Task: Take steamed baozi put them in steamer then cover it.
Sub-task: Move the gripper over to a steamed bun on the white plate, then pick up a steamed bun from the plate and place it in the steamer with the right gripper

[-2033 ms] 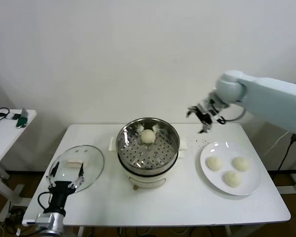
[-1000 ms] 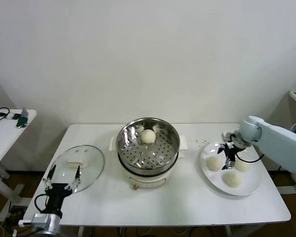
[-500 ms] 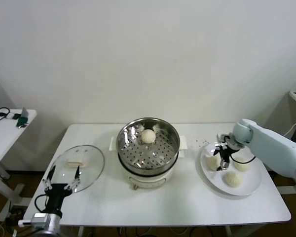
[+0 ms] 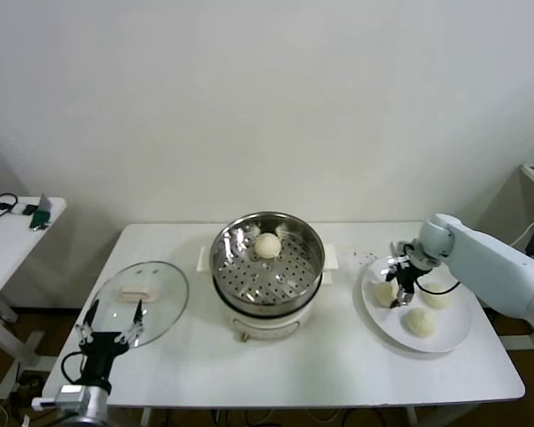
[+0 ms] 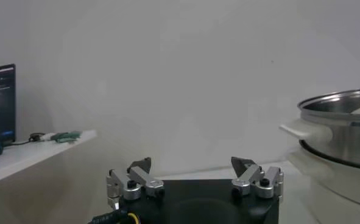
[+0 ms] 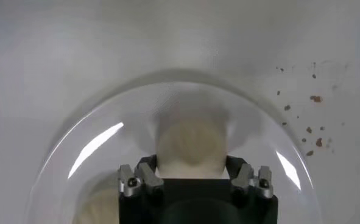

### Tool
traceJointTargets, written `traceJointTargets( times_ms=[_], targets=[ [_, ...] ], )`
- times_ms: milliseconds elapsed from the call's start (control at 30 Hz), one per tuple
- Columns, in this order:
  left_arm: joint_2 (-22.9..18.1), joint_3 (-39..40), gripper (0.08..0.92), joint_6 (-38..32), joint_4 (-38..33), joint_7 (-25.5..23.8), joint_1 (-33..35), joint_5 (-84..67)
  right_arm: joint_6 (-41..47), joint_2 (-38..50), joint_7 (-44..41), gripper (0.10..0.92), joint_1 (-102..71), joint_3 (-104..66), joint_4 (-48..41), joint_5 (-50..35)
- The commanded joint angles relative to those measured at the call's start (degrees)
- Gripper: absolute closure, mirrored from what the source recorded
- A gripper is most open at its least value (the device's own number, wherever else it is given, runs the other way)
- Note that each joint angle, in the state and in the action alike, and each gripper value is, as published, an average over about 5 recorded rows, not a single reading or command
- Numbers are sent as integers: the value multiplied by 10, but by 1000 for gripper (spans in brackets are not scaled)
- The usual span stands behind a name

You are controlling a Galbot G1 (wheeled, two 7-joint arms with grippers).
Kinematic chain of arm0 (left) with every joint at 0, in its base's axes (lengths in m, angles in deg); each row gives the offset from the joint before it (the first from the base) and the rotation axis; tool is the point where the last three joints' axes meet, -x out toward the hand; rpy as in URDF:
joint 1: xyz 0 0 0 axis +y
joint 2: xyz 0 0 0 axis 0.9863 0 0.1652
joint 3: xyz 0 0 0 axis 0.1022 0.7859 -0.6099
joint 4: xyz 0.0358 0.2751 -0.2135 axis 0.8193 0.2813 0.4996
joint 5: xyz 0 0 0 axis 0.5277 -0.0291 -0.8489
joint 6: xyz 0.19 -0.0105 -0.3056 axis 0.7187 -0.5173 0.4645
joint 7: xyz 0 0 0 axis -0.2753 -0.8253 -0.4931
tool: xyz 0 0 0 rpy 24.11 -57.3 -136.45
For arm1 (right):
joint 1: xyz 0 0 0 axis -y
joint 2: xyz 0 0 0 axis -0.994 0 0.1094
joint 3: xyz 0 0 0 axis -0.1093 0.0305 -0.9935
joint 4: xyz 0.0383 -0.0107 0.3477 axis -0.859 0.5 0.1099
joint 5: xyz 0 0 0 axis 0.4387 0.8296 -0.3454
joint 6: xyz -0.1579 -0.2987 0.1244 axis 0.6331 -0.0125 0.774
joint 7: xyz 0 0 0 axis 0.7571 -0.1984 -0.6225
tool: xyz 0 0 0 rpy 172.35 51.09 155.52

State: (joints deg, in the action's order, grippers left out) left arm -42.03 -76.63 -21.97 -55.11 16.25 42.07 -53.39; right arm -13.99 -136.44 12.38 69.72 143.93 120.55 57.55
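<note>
The steel steamer (image 4: 267, 276) stands mid-table with one baozi (image 4: 267, 245) on its perforated tray. Three more baozi lie on the white plate (image 4: 451, 327) to its right. My right gripper (image 4: 394, 292) is down over the plate's left bun (image 4: 384, 291) and closing on it; in the right wrist view this bun (image 6: 190, 141) fills the gap, with both fingers (image 6: 144, 168) against its sides. The glass cover (image 4: 142, 298) lies flat at the table's left. My left gripper (image 4: 111, 326) stands open and empty by the cover's near edge, and its wrist view (image 5: 192, 165) shows the steamer (image 5: 344, 131).
Two baozi (image 4: 438, 296) (image 4: 419, 322) lie close beside my right fingers. Brown crumbs (image 4: 367, 257) dot the table between steamer and plate. A small side table (image 4: 18, 227) with cables stands off to the left. The plate sits near the table's right edge.
My right gripper came down from above the table to the plate, shifted a little left onto the left bun and began closing on it. The left arm has barely moved.
</note>
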Motion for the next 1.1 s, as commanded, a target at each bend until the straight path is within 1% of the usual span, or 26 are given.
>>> traceJointTargets(
  times_ms=[33,100,200,367,500,633,900,1100],
  targets=[
    [0,0,177,-1,0,0,1,-1,3,2,2,334,7,3,1,-24],
    [-1,0,177,-1,0,0,1,-1,10,13,6,332,24,16,13,-50],
    [-2,-1,177,-3,-1,0,2,-1,23,31,11,330,77,58,35,-113],
    [-1,-1,177,-4,-2,1,5,-3,37,47,17,330,230,196,72,-241],
    [0,3,177,-4,-3,0,3,-4,46,28,27,330,367,312,100,-338],
    [-2,13,177,-2,-4,0,-1,-3,54,-11,36,330,466,404,129,-439],
    [-3,28,177,-1,-11,-2,-4,-2,79,-96,58,330,519,450,180,-529],
    [8,26,177,-3,-18,-5,1,-11,96,-169,84,330,493,445,177,-565]
  ],
)
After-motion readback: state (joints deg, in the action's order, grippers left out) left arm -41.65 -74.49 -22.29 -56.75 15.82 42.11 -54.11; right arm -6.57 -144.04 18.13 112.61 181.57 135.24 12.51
